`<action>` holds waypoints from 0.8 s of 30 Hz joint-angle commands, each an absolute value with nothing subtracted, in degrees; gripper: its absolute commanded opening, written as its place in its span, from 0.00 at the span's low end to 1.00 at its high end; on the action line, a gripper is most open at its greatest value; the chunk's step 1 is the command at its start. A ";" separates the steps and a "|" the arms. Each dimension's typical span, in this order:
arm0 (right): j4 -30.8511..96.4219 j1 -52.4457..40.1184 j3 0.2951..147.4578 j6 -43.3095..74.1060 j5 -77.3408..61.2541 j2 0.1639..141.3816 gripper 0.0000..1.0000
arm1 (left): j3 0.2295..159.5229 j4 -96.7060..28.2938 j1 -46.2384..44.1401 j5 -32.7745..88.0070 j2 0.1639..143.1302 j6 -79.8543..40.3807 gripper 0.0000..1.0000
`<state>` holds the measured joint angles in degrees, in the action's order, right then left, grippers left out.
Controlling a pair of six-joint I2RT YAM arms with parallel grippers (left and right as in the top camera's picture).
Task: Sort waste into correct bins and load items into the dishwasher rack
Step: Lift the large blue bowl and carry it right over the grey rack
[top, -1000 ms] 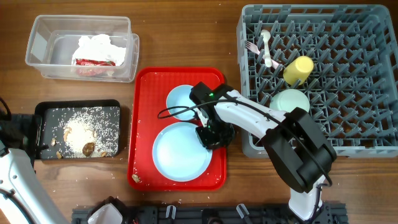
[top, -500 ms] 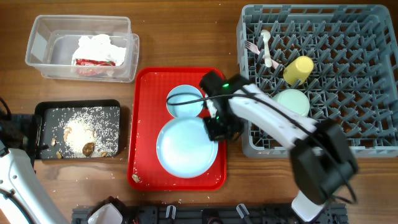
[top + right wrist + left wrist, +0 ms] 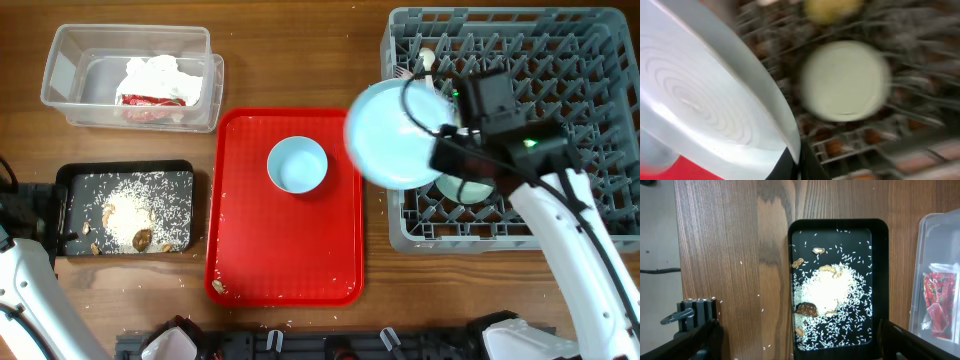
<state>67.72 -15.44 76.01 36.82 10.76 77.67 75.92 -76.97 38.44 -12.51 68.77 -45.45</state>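
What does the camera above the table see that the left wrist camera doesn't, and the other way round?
Only the overhead view shows the red serving tray with the small light blue bowl on it, the dishwasher rack, and the right gripper holding the light blue plate at the rack's edge nearest the red tray. Only the left wrist view shows the table's edge and a pale surface beyond it. Both show the black tray of rice and brown scraps, and the clear tub with the red-and-white wrapper.

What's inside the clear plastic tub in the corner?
A crumpled white napkin lies in the clear tub, with a red-and-white wrapper partly showing at its edge. Whatever else the napkin covers cannot be seen.
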 commanded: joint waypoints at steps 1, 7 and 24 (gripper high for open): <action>69.95 -15.22 76.82 52.01 27.97 77.03 0.04 | 76.14 -76.97 38.81 -12.43 68.47 -45.01 1.00; 72.55 -15.25 76.38 59.22 34.63 77.80 0.04 | 76.14 -76.97 38.81 -12.45 68.47 -45.01 1.00; 71.20 -21.65 76.38 60.23 31.59 87.64 0.04 | 76.14 -76.97 38.81 -12.43 68.47 -45.01 1.00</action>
<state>71.16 -19.90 76.01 59.35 31.07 87.13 75.94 -76.95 38.44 -12.51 68.77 -45.45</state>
